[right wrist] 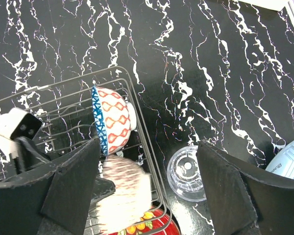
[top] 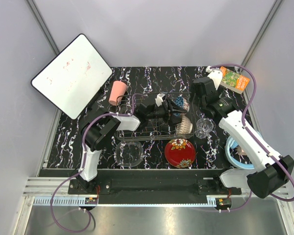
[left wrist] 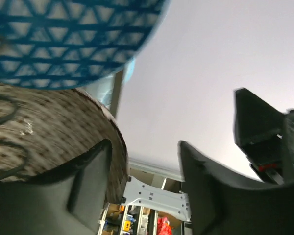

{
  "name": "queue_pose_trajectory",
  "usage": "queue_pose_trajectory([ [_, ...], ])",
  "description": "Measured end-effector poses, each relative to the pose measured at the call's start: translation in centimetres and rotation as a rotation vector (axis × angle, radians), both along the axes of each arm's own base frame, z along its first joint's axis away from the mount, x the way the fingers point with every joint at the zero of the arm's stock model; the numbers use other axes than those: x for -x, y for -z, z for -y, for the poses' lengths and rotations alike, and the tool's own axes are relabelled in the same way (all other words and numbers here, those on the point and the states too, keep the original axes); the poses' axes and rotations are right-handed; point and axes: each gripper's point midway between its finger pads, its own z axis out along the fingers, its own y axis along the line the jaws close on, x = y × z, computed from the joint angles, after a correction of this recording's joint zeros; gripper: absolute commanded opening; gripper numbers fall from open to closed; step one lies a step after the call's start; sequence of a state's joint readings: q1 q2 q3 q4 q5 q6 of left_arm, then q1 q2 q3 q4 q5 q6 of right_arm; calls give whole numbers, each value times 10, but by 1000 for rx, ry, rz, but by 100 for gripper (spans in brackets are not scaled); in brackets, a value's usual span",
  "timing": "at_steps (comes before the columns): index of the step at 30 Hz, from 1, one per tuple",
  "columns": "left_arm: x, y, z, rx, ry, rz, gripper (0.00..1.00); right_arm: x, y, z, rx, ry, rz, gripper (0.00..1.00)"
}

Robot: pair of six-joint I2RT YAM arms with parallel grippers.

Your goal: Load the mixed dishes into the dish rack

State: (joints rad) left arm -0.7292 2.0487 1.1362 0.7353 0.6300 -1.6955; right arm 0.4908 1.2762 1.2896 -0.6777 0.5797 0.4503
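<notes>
The left arm (top: 102, 133) reached into the right end of the rectangular silver wire dish rack (top: 142, 137), its jaws apart with nothing between them. Just beside one finger (left wrist: 88, 186) was the beige patterned bowl (left wrist: 49, 132), on edge in the rack next to the blue patterned bowl (right wrist: 112, 121). To my eye the step was letting go of that beige bowl. Doing it well would mean drawing straight back and up, so no finger hooked a rim and tipped either bowl.

The right arm (top: 242, 132) held its jaws wide open and empty above the rack's corner and the small clear glass (right wrist: 186, 172). That glass stood on the black marbled bench (right wrist: 210, 58) just outside the wires. The red floral plate (top: 180, 152), clear glass bowl (top: 129, 153) and pink plastic cup (top: 118, 92) also sat outside the rack.

The left wrist view was blurred, so I could not tell whether the finger touched the beige bowl, or what propped it. From above, the arm covered the rack's middle.
</notes>
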Motion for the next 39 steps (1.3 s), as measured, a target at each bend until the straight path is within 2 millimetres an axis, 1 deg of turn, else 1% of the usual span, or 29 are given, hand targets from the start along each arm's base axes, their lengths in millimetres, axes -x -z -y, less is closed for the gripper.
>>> queue_pose_trajectory([
  [1, -1, -3, 0, 10, -2, 7, 86, 0, 0, 0, 0, 0, 0, 88],
  [2, -1, -7, 1, 25, -3, 19, 91, 0, 0, 0, -1, -1, 0, 88],
  [3, -1, -10, 1, 36, -2, 30, 99, 0, 0, -1, -2, -4, -1, 88],
  [10, -3, -22, -1, 62, -4, 86, 99, 1, 1, -5, -16, -23, -8, 88],
  [13, -4, -38, -9, 63, -2, 141, 99, 1, 2, -8, -24, -36, -14, 88],
  [15, -11, -54, -21, 63, -13, 197, 99, 1, 2, -8, -26, -41, -15, 89],
  [18, -32, -77, -57, 35, -51, 303, 99, 0, 4, -9, -21, -43, -21, 89],
  [19, -41, -81, -72, 4, -66, 341, 99, 0, 6, -9, -19, -43, -25, 89],
  [22, -75, -84, -116, -126, -120, 447, 99, -3, 9, -13, -22, -53, -38, 89],
  [23, -90, -84, -135, -202, -129, 482, 99, -5, 9, -16, -28, -62, -40, 89],
  [25, -115, -83, -162, -350, -136, 555, 99, -8, 7, -20, -39, -72, -39, 89],
  [26, -129, -89, -174, -433, -136, 599, 99, -9, 6, -23, -48, -81, -36, 89],
  [27, -150, -114, -187, -532, -152, 697, 99, -11, 5, -25, -54, -86, -33, 89],
  [28, -164, -112, -194, -583, -158, 728, 99, -12, 4, -28, -65, -96, -26, 89],
  [30, -190, -134, -216, -716, -172, 812, 99, -15, 3, -32, -78, -107, -17, 89],
  [31, -208, -147, -227, -782, -195, 869, 99, -18, 2, -35, -87, -113, -8, 89],
  [32, -218, -153, -237, -825, -212, 904, 99, -21, 2, -39, -97, -123, -6, 89],
  [33, -226, -155, -249, -872, -223, 922, 99, -24, 3, -42, -102, -129, -6, 89],
  [34, -232, -151, -263, -917, -229, 920, 99, -27, 4, -46, -109, -136, -9, 89],
  [36, -242, -133, -290, -1001, -233, 884, 99, -33, 8, -52, -116, -146, -17, 89],
  [37, -246, -119, -302, -1040, -228, 858, 99, -35, 10, -55, -121, -152, -21, 89],
  [39, -258, -86, -327, -1122, -219, 795, 99, -36, 11, -57, -128, -161, -25, 89],
])
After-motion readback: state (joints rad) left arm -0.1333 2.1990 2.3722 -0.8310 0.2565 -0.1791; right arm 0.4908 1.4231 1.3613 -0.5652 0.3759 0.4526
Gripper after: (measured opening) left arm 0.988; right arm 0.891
